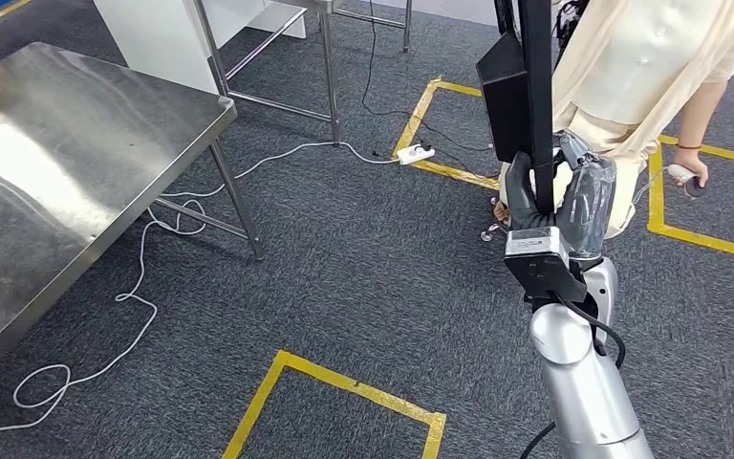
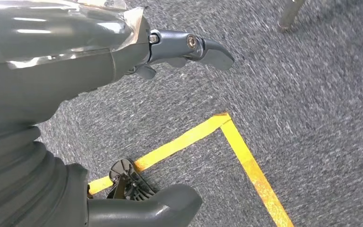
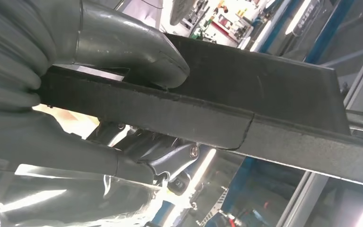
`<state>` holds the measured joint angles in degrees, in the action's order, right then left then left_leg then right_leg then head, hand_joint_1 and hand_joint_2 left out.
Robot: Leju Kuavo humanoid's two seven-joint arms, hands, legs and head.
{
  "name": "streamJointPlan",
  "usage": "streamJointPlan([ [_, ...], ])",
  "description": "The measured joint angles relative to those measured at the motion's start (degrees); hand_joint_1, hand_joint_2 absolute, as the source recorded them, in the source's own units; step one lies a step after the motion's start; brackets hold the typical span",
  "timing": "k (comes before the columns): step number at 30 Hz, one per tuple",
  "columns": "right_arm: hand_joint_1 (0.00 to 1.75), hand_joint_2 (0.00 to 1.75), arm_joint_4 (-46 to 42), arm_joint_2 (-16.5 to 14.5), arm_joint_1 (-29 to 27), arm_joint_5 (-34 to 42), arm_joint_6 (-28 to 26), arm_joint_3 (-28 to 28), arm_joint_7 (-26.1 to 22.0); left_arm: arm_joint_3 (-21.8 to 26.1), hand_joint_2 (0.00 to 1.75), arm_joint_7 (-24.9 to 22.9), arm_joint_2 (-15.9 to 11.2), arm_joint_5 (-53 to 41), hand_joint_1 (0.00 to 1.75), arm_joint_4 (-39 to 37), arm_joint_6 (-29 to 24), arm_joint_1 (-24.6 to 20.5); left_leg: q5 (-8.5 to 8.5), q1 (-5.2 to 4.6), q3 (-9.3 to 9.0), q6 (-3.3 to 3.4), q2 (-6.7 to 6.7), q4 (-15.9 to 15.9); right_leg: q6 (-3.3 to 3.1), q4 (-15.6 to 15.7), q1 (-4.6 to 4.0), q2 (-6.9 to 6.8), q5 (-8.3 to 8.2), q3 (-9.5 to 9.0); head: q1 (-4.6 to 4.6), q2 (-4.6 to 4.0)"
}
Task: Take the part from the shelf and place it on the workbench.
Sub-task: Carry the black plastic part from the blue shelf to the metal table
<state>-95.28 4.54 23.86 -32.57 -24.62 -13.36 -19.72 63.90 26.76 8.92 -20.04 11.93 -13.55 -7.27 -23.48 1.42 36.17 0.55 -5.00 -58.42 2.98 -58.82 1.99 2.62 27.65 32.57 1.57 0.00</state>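
A dark grey carpeted floor (image 1: 344, 249) carries yellow tape lines: one angled corner (image 1: 344, 387) near the bottom of the head view, a squared outline (image 1: 419, 115) farther off, and another (image 1: 702, 234) at the right. A thin white cable (image 1: 143, 287) loops across the carpet to a white power strip (image 1: 416, 153) lying on the farther outline. Beyond it stands a bare metal frame on slim legs (image 1: 330, 67). At the upper right a person in a cream garment (image 1: 650, 67) holds a small controller (image 1: 693, 184).
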Motion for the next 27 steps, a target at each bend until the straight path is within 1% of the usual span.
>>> streamJointPlan([
  [1, 1.75, 1.75, 0.02, 0.02, 0.0, 0.0, -0.01, 0.02, -0.02, -0.01, 1.75, 0.16, 0.01, -0.1, 0.0, 0.0, -0.02, 0.08, 0.22, 0.1, 0.18, -0.5, -0.41, 0.18, -0.4, 0.2, -0.31, -0.15, -0.12, -0.05, -0.02, 0.0],
  [2, 1.75, 1.75, 0.04, 0.0, 0.03, 0.0, -0.01, 0.02, -0.03, 0.0, 1.75, 0.24, 0.02, -0.16, 0.0, -0.01, -0.02, 0.21, 0.44, 0.32, 0.34, -0.93, -0.68, 0.39, -0.86, 0.29, -0.3, -0.55, -0.35, -0.04, -0.03, 0.0],
  [3, 1.75, 1.75, 0.05, -0.04, 0.05, 0.01, -0.02, 0.02, -0.03, 0.0, 1.75, 0.25, 0.04, -0.17, 0.0, -0.01, 0.02, 0.33, 0.29, 0.46, 0.57, -1.21, -0.2, 0.2, -1.31, 0.41, -0.32, -0.94, -0.57, -0.05, -0.06, 0.0],
  [4, 1.75, 1.75, 0.05, -0.09, 0.07, 0.01, -0.03, 0.03, -0.03, -0.01, 1.75, 0.25, 0.07, -0.14, 0.0, -0.02, 0.07, 0.37, -0.44, 0.52, 1.1, -1.39, 0.84, -0.82, -1.89, 0.55, -0.25, -1.37, -0.78, -0.09, -0.14, 0.0],
  [5, 1.75, 1.75, 0.05, -0.15, 0.07, 0.02, -0.06, 0.03, -0.03, -0.01, 1.75, 0.25, 0.07, -0.11, 0.0, -0.02, 0.11, 0.33, -1.88, 0.52, 2.13, -1.46, 2.18, -3.11, -2.44, 0.68, -0.2, -1.83, -0.92, -0.14, -0.22, 0.0],
  [6, 1.75, 1.75, 0.08, -0.17, 0.05, 0.02, -0.08, 0.03, -0.03, -0.01, 1.75, 0.24, 0.06, -0.07, 0.0, -0.02, 0.14, 0.27, -3.87, 0.46, 3.67, -1.5, 3.55, -6.64, -2.86, 0.7, -0.45, -2.31, -0.95, -0.13, -0.29, 0.0],
  [7, 1.75, 1.75, 0.12, -0.17, 0.02, 0.01, -0.09, 0.03, -0.02, -0.01, 1.75, 0.23, 0.04, -0.03, 0.0, -0.02, 0.15, 0.21, -5.84, 0.44, 5.46, -1.55, 4.26, -10.64, -3.21, 0.7, -0.73, -2.82, -0.92, -0.1, -0.33, 0.0],
  [8, 1.75, 1.75, 0.19, -0.16, -0.03, 0.01, -0.1, 0.02, -0.02, -0.01, 1.75, 0.21, 0.02, -0.01, 0.0, -0.02, 0.15, 0.2, -7.27, 0.43, 7.06, -1.57, 4.51, -14.2, -3.35, 0.7, -1.03, -3.34, -0.88, -0.07, -0.32, 0.0],
  [9, 1.75, 1.75, 0.27, -0.16, -0.08, 0.0, -0.12, 0.02, -0.02, -0.01, 1.75, 0.19, 0.02, 0.0, 0.0, -0.02, 0.15, 0.21, -7.79, 0.42, 7.91, -1.5, 4.57, -16.19, -3.41, 0.7, -1.29, -3.86, -0.85, -0.06, -0.32, 0.0],
  [10, 1.75, 1.75, 0.34, -0.16, -0.12, 0.0, -0.13, 0.02, -0.02, 0.0, 1.75, 0.16, 0.02, 0.0, 0.0, -0.02, 0.15, 0.22, -7.22, 0.37, 7.63, -1.34, 4.65, -15.92, -3.45, 0.69, -1.51, -4.34, -0.82, -0.06, -0.32, 0.0],
  [11, 1.75, 1.75, 0.38, -0.16, -0.15, 0.0, -0.15, 0.02, -0.02, 0.01, 1.75, 0.15, 0.01, 0.0, 0.0, -0.02, 0.16, 0.23, -5.88, 0.26, 6.28, -1.06, 4.86, -13.59, -3.48, 0.69, -1.68, -4.81, -0.79, -0.08, -0.32, 0.0],
  [12, 1.75, 1.75, 0.39, -0.16, -0.16, 0.0, -0.16, 0.03, -0.02, 0.01, 1.75, 0.15, -0.02, 0.0, 0.0, -0.02, 0.16, 0.22, -4.16, 0.0, 4.05, -0.6, 5.56, -9.72, -3.52, 0.69, -1.8, -5.22, -0.76, -0.13, -0.32, 0.0],
  [13, 1.75, 1.75, 0.38, -0.15, -0.17, 0.0, -0.16, 0.03, -0.03, 0.01, 1.75, 0.15, -0.07, -0.01, 0.0, -0.02, 0.17, 0.17, -2.88, -0.41, 1.85, -0.13, 6.57, -5.82, -3.48, 0.64, -2.07, -5.6, -0.69, -0.14, -0.33, 0.0],
  [14, 1.75, 1.75, 0.38, -0.13, -0.17, 0.0, -0.17, 0.05, -0.03, 0.01, 1.75, 0.15, -0.11, -0.02, 0.0, -0.01, 0.18, 0.1, -2.05, -0.79, 0.28, 0.32, 7.36, -2.89, -3.43, 0.61, -2.28, -5.97, -0.63, -0.1, -0.27, 0.0],
  [15, 1.75, 1.75, 0.38, -0.1, -0.18, 0.0, -0.18, 0.08, -0.04, 0.01, 1.75, 0.15, -0.16, -0.06, 0.0, -0.01, 0.19, 0.05, -1.74, -1.13, -0.56, 0.67, 7.91, -1.22, -3.32, 0.59, -2.47, -6.34, -0.56, -0.06, -0.26, 0.0],
  [16, 1.75, 1.75, 0.39, -0.09, -0.2, 0.0, -0.18, 0.09, -0.04, 0.01, 1.75, 0.16, -0.2, -0.09, 0.0, 0.0, 0.19, 0.01, -1.8, -1.37, -0.61, 0.86, 7.84, -0.77, -3.18, 0.6, -2.62, -6.78, -0.53, -0.02, -0.23, 0.0],
  [17, 1.75, 1.75, 0.38, -0.08, -0.19, 0.0, -0.19, 0.11, -0.04, 0.01, 1.75, 0.16, -0.21, -0.11, 0.0, 0.0, 0.19, 0.01, -1.63, -1.42, -0.53, 1.1, 7.33, -0.6, -3.04, 0.67, -2.61, -7.21, -0.51, -0.08, -0.22, 0.0],
  [18, 1.75, 1.75, 0.38, -0.07, -0.19, 0.0, -0.19, 0.13, -0.04, 0.01, 1.75, 0.16, -0.22, -0.12, 0.0, 0.0, 0.19, 0.03, -1.39, -1.31, -0.65, 1.39, 6.91, -0.27, -2.84, 0.49, -2.58, -7.22, -0.31, 0.03, -0.23, 0.0],
  [19, 1.75, 1.75, 0.37, -0.03, -0.19, 0.0, -0.19, 0.18, -0.04, 0.01, 1.75, 0.15, -0.23, -0.1, 0.0, 0.0, 0.19, 0.03, -1.12, -1.18, -0.81, 1.7, 6.49, 0.09, -2.7, -0.26, -2.51, -6.67, 0.21, 0.32, -0.2, 0.0],
  [20, 1.75, 1.75, 0.36, 0.01, -0.18, 0.0, -0.19, 0.26, -0.04, 0.01, 1.75, 0.15, -0.22, -0.09, 0.0, 0.0, 0.2, 0.0, -0.85, -0.99, -0.98, 2.03, 6.08, 0.44, -2.65, -2.04, -2.41, -5.71, 1.21, 1.04, -0.17, 0.0],
  [21, 1.75, 1.75, 0.37, 0.08, -0.21, 0.0, -0.19, 0.34, -0.04, 0.01, 1.75, 0.15, -0.22, -0.09, 0.0, 0.0, 0.21, -0.04, -0.67, -0.83, -1.09, 2.25, 5.65, 0.62, -2.66, -4.95, -2.18, -4.55, 2.6, 2.35, -0.13, 0.0],
  [22, 1.75, 1.75, 0.41, 0.16, -0.27, 0.0, -0.19, 0.42, -0.05, 0.01, 1.75, 0.15, -0.22, -0.09, 0.0, 0.0, 0.22, -0.11, -0.61, -0.82, -1.07, 2.36, 5.13, 0.63, -2.7, -8.61, -1.96, -3.69, 4.11, 3.96, -0.11, 0.0],
  [23, 1.75, 1.75, 0.48, 0.24, -0.38, 0.0, -0.19, 0.46, -0.06, 0.01, 1.75, 0.15, -0.22, -0.09, 0.0, 0.0, 0.23, -0.16, -0.57, -0.81, -1.03, 2.42, 4.58, 0.62, -2.61, -12.21, -1.71, -3.26, 5.37, 5.64, -0.07, 0.0],
  [24, 1.75, 1.75, 0.55, 0.33, -0.49, 0.0, -0.19, 0.48, -0.07, 0.01, 1.75, 0.15, -0.22, -0.09, 0.0, 0.0, 0.24, -0.19, -0.57, -0.81, -1.0, 2.41, 4.13, 0.61, -2.46, -14.81, -1.53, -3.11, 6.16, 6.91, -0.03, 0.0],
  [25, 1.75, 1.75, 0.61, 0.38, -0.57, 0.0, -0.19, 0.49, -0.07, 0.01, 1.75, 0.15, -0.22, -0.09, 0.0, 0.0, 0.24, -0.19, -0.56, -0.81, -0.98, 2.41, 3.83, 0.6, -2.3, -16.28, -1.44, -3.05, 6.53, 7.66, 0.0, 0.0],
  [27, 1.75, 1.75, 0.64, 0.4, -0.62, 0.0, -0.19, 0.49, -0.07, 0.01, 1.75, 0.15, -0.22, -0.09, 0.0, 0.0, 0.24, -0.19, -0.56, -0.81, -0.98, 2.4, 3.66, 0.6, -2.17, -16.78, -1.37, -3.04, 6.6, 7.92, 0.03, 0.0],
])
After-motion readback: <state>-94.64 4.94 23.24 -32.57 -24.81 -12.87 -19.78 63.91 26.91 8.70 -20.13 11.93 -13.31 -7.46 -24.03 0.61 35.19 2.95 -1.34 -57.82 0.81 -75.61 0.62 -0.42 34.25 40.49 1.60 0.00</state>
